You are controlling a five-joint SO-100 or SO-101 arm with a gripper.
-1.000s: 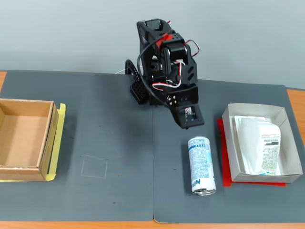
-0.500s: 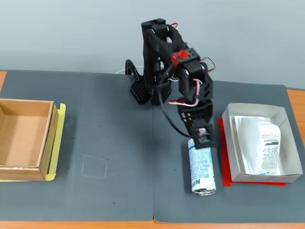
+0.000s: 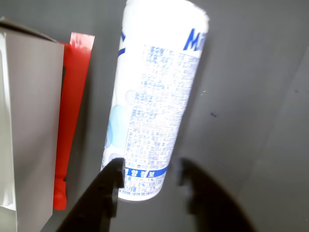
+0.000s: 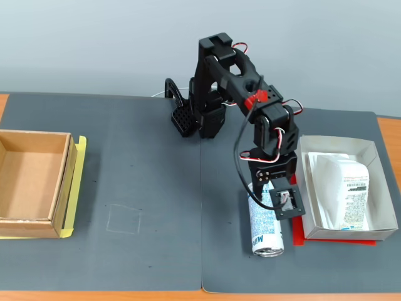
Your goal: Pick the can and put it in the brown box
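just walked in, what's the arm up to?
The arm is going for the can, which lies on its side on the dark mat beside the white paper tray. The gripper hangs open over one end of the can; in the wrist view the fingers straddle that end, nothing gripped yet. The brown box sits empty at the far left of the fixed view.

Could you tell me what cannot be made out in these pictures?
- The can's far end: covered by the gripper in the fixed view; one end cut off by the wrist view's top edge.
- Gripper fingertips: dark and blurred in the wrist view; contact unclear.
- Packet print: too small.
- Brown box: cut by the left edge.
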